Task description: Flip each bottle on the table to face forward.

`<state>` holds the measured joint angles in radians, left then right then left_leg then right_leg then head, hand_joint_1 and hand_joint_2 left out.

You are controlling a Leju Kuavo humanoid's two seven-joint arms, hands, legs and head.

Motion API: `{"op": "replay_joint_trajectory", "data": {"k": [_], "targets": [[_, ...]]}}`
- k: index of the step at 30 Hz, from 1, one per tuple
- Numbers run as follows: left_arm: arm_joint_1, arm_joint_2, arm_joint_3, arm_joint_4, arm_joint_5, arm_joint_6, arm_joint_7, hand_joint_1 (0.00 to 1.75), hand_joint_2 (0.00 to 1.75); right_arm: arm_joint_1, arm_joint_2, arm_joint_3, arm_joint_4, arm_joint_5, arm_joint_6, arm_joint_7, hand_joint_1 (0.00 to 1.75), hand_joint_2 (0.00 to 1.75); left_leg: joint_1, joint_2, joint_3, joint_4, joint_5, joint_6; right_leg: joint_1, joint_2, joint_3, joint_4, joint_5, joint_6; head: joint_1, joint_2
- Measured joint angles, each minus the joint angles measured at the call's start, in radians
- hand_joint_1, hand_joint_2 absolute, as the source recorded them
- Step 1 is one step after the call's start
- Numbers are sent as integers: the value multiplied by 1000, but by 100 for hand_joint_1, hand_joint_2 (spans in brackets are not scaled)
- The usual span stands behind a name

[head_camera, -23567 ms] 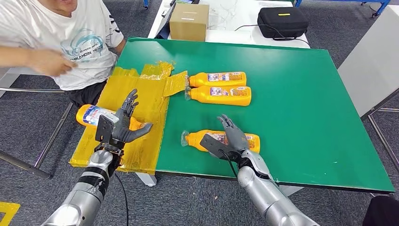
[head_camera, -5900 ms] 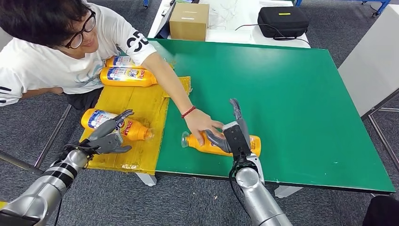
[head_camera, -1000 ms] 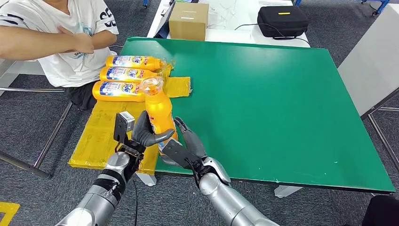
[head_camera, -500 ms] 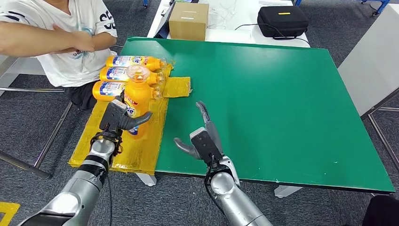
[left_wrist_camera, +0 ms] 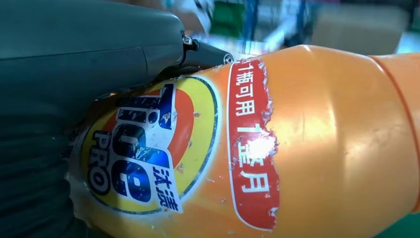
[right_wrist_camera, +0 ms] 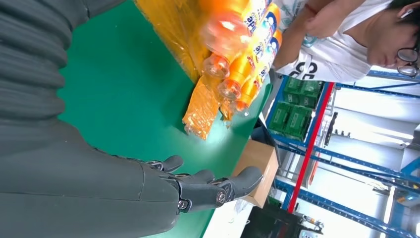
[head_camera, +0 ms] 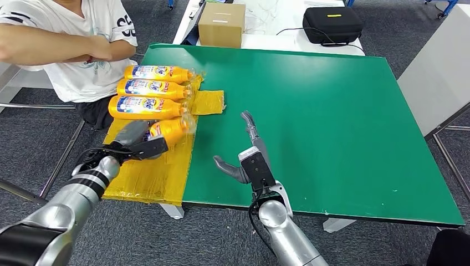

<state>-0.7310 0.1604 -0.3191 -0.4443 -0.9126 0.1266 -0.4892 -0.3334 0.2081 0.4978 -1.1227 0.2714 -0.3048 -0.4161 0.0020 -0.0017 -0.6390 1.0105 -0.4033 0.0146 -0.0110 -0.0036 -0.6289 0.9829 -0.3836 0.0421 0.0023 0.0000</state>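
Left hand [head_camera: 128, 145] grips bottle [head_camera: 166, 131], long axis parallel w/ row of three bottles [head_camera: 148, 90] just beyond; right hand [head_camera: 246, 158] open, empty, over desk [head_camera: 343, 122].

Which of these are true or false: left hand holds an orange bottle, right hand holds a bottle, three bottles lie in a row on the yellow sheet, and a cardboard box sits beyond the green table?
1. The left hand holds an orange bottle. True.
2. The right hand holds a bottle. False: it holds nothing, fingers apart over the green table.
3. Three bottles lie side by side on the yellow sheet. True.
4. The cardboard box stands on the green table. False: it sits beyond it.
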Motion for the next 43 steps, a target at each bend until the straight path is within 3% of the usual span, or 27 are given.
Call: {"op": "replay_joint_trajectory", "data": {"k": [5,12,13,16,17,35,43], "targets": [[-40,58,-104,57,-90,-69,30,175,175,0,-2,0,-1,-6,6,-12,0,175,0,-1,0,0,0,0,0,0,0,0,0,0,0,0],[-62,83,-187,94,-147,-90,66,175,175,-1,-1,0,-1,-5,5,-17,0,175,0,-1,0,0,0,0,0,0,1,0,0,0,0,0],[-62,84,-196,97,-155,-83,77,163,175,-1,0,1,-1,-3,1,-18,0,175,0,-1,0,0,0,0,0,0,1,0,0,0,0,0],[-62,85,-213,105,-165,-51,101,34,175,-1,4,3,-1,12,-18,-26,0,175,0,-1,0,0,0,0,0,0,0,0,0,0,0,0],[-63,84,-218,107,-166,-44,106,2,175,-1,6,5,-1,15,-22,-28,0,175,0,-1,0,0,0,0,0,0,0,0,0,0,0,0],[-65,56,-234,122,-176,3,134,0,175,-8,19,10,5,6,-38,-26,0,175,0,-2,0,0,0,0,0,-1,1,0,0,0,0,0],[-43,50,-210,120,-68,32,18,0,175,-17,19,10,20,-2,-19,-24,0,175,0,-1,0,0,0,0,0,0,1,0,0,0,0,0]]}}
